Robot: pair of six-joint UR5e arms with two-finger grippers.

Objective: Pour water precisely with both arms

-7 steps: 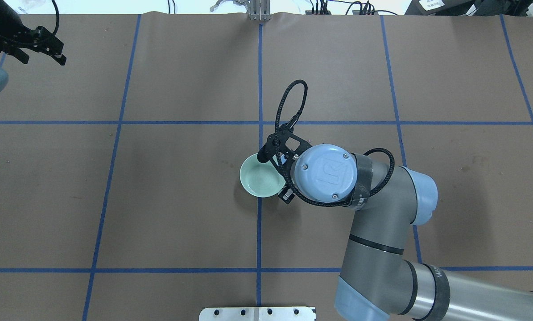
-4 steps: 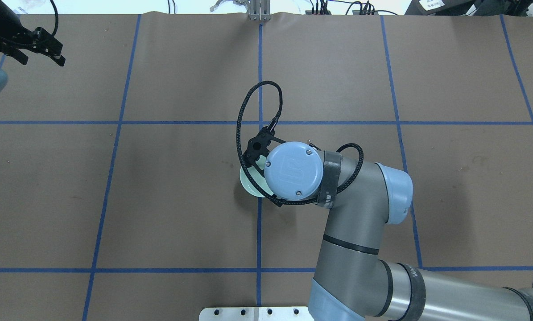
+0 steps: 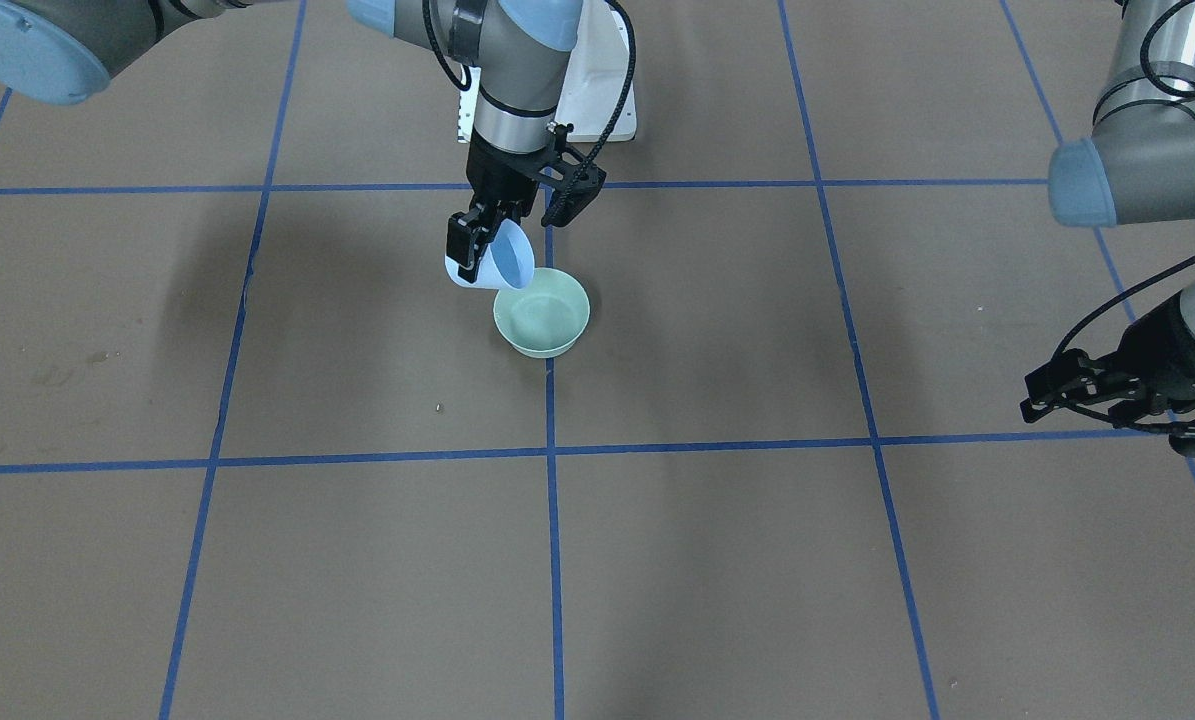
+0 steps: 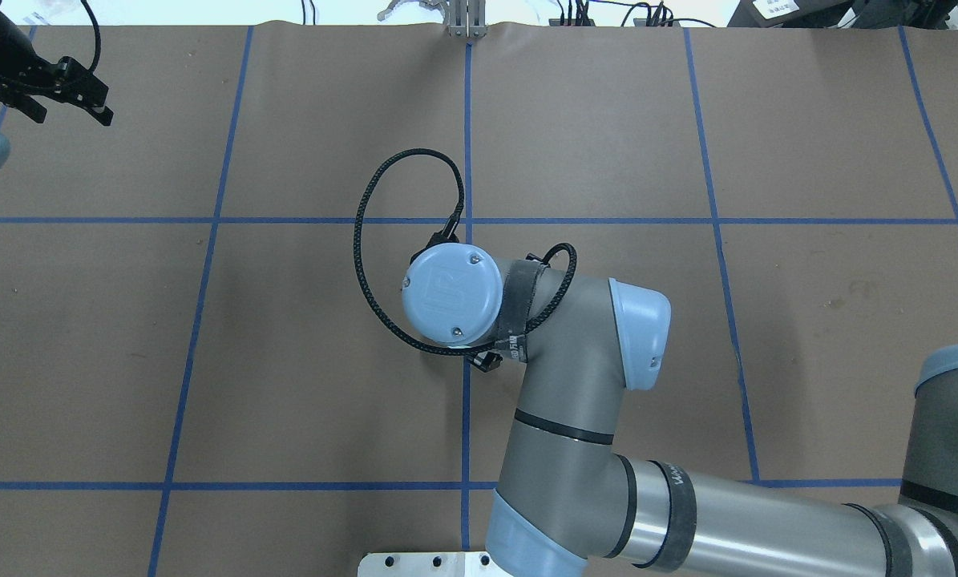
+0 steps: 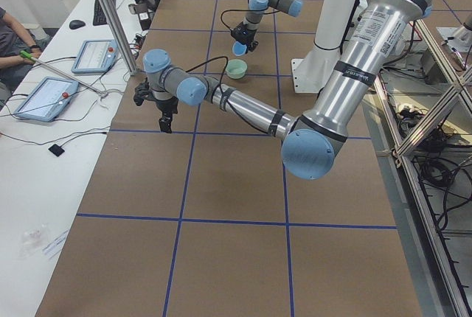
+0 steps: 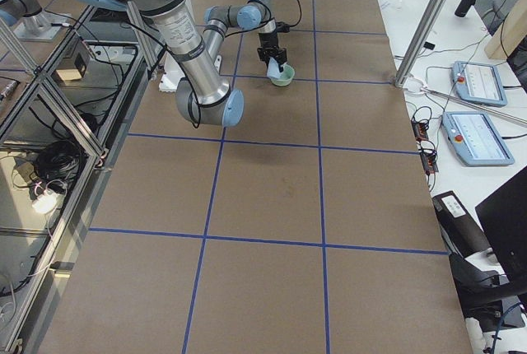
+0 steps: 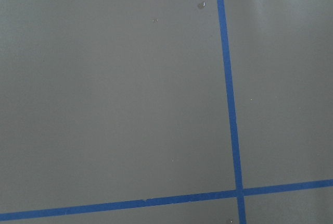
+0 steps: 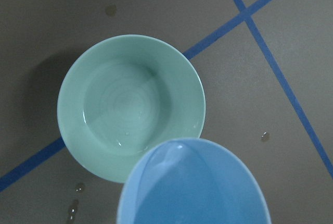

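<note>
A: Where do the arms stand?

B: The right arm (image 4: pixel 575 377), grey and silver tubes with light blue joint caps and a black cable looped at its wrist, reaches over the middle of the table (image 3: pixel 757 560). The left arm (image 3: pixel 1147 170), built the same, sits far out at 3 o'clock in the front-facing view.

A: And the right end effector (image 3: pixel 482 255)?

B: It is clenched on a light blue cup (image 3: pixel 509 262), tipped over with its mouth toward a pale green bowl (image 3: pixel 542 318). The cup hangs at about 10 o'clock of the bowl, its lip over the bowl's rim.

A: What does the wrist camera show?

B: The bowl from above, the cup's rim at 6 o'clock of it, small glints inside the bowl and drops (image 8: pixel 265 136) on the table beside it.

A: The left end effector (image 4: pixel 74 108)?

B: Released, fingers spread with nothing between them, well apart from the bowl, above blue tape lines (image 3: pixel 547 452).
</note>
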